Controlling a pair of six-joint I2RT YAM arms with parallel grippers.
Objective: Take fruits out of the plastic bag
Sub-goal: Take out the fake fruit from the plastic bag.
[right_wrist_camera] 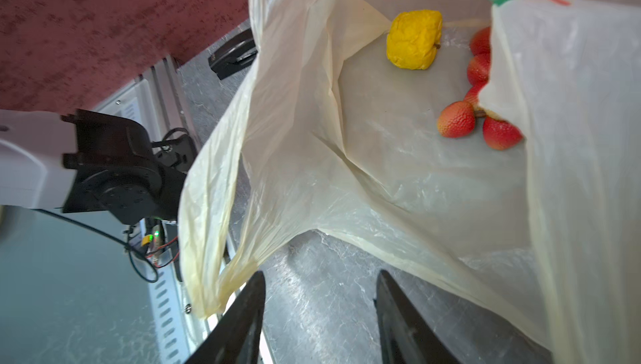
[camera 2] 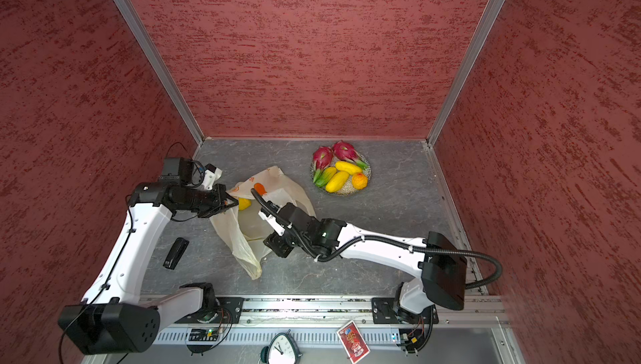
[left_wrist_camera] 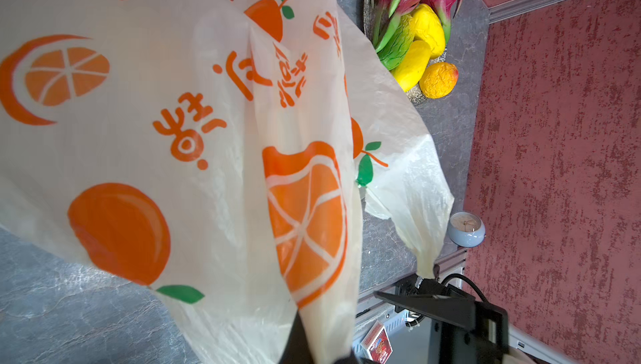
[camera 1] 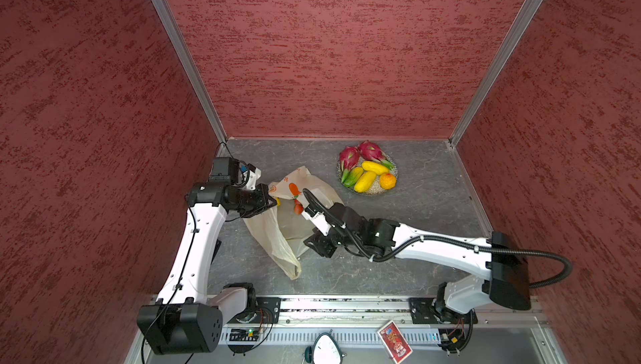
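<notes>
Where the thin, crinkled, translucent plastic bag (camera 1: 268, 237) sags on the table between the arms, orange printed slices and characters cover it, none of them legible. The left gripper (left_wrist_camera: 322, 352) pinches a gathered fold. The right gripper (right_wrist_camera: 319, 275) stands half-spread and empty at the mouth. Inside lie a wrinkled yellow fruit (right_wrist_camera: 414, 40) and pebbled red berries (right_wrist_camera: 454, 123). At two o'clock from the bag, a speckled plate (camera 1: 376, 190) carries smooth mangoes (camera 1: 365, 181) and spiky dragon fruits (camera 1: 348, 157).

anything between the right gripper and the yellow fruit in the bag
Nothing visible does: the right gripper faces the plastic bag's open mouth, and the yellow fruit lies bare on its floor, red berries off to the side.
</notes>
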